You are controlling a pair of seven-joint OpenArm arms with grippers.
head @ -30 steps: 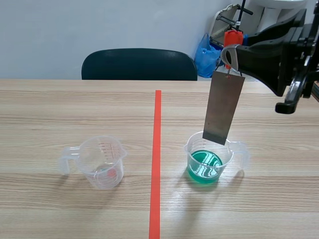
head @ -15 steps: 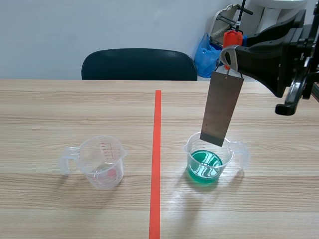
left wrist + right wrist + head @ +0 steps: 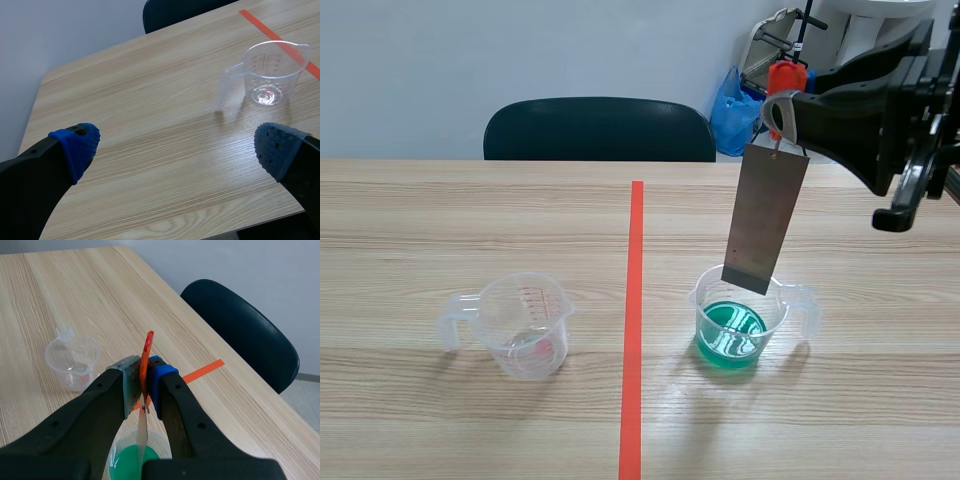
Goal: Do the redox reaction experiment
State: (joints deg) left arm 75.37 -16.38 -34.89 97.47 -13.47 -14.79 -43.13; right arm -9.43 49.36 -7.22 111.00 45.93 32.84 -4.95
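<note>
Pale wood-grain worktop fills the frame under a blank wall, with a dark chair behind it at upper centre. At the upper right, the right arm comes in raised and roughly level. Its right hand is pinched on an orange-red tab, from which a grey metal plate hangs slightly slanted. The plate's lower edge sits just over the rim of the clear beaker of green solution, right of centre, and appears not yet dipped. To do the dip well, the plate should probably be centred over the mouth, allowed to hang quiet, then lowered straight so it enters the liquid without knocking the light beaker. The left hand is spread wide and holds nothing, with a second, nearly empty beaker ahead of it.
</note>
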